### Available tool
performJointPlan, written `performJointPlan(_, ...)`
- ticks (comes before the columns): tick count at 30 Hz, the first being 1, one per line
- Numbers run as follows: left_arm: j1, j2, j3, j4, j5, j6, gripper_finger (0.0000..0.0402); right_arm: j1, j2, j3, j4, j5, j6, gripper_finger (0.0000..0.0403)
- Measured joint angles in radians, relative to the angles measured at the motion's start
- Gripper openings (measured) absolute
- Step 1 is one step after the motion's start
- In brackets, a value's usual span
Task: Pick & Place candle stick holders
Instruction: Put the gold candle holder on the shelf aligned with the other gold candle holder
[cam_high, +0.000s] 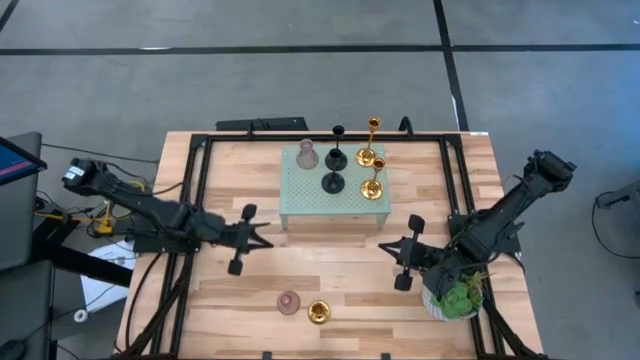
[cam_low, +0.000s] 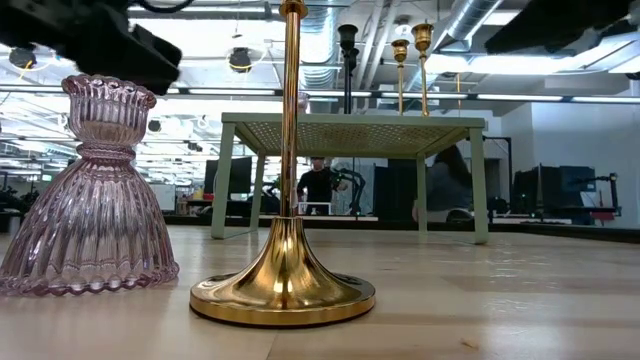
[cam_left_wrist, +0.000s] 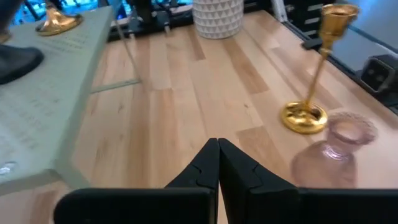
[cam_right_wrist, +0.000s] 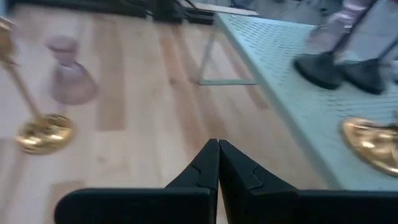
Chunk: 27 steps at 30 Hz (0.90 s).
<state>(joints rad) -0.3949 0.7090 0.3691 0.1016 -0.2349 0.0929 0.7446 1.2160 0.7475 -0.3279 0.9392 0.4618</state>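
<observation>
A pink glass holder and a gold holder stand on their bases on the wood table near its front edge. On the pale green perforated stand at the back stand two black holders, two gold holders and another pink one. My left gripper is shut and empty, left of centre, above the table. My right gripper is shut and empty, right of centre. The near pair also shows in the left wrist view: gold, pink.
A green plant in a white pot stands at the front right, close under my right arm. A black frame rail runs along the table's sides and back. Bare wood lies between the two grippers, in front of the green stand.
</observation>
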Motion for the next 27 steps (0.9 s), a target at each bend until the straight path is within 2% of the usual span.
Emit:
performJointPlan(7,-0.119,0.005,-0.012,0.066,-0.12,0.0,0.0004,0.0,0.067,0.001,0.236,-0.139,-0.058,0.0)
performJointPlan(18,-0.152,0.004,-0.012,0.116,-0.123,0.014,0.0004,-0.058,0.343,0.001,0.632,-0.34,-0.099,0.0)
performJointPlan(23,-0.152,0.004,-0.012,0.12,-0.083,0.007,0.0004,-0.093,0.431,0.001,0.809,-0.448,-0.047,0.0)
performJointPlan(27,-0.152,0.004,-0.012,0.124,-0.064,-0.009,0.0004,-0.117,0.493,0.001,0.869,-0.497,0.008,0.0)
